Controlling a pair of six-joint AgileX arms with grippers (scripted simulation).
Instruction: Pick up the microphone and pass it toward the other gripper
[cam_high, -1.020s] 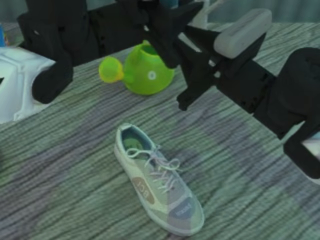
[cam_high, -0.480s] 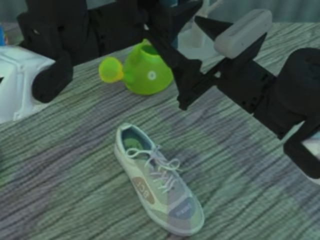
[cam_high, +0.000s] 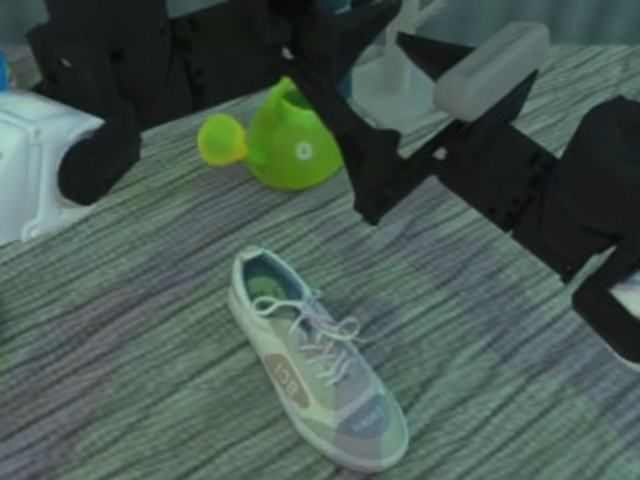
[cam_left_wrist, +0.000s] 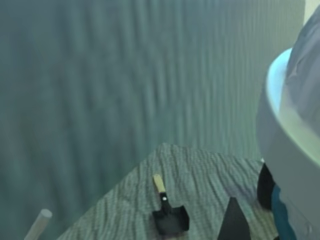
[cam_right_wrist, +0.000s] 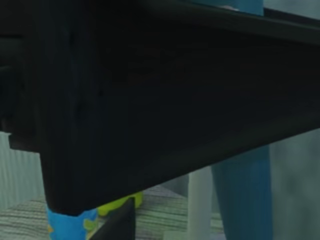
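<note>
Crowding both arms together above the far edge of the table (cam_high: 480, 380).
Right gripper (cam_high: 420, 110) stands spread and empty beside the left arm (cam_high: 330, 60); a clash looks likely, and the microphone is visible at the left gripper.

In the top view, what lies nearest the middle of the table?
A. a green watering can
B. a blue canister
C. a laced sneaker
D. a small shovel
C: the sneaker lies on its own mid-table, while the green watering can sits farther back by the arms.
</note>
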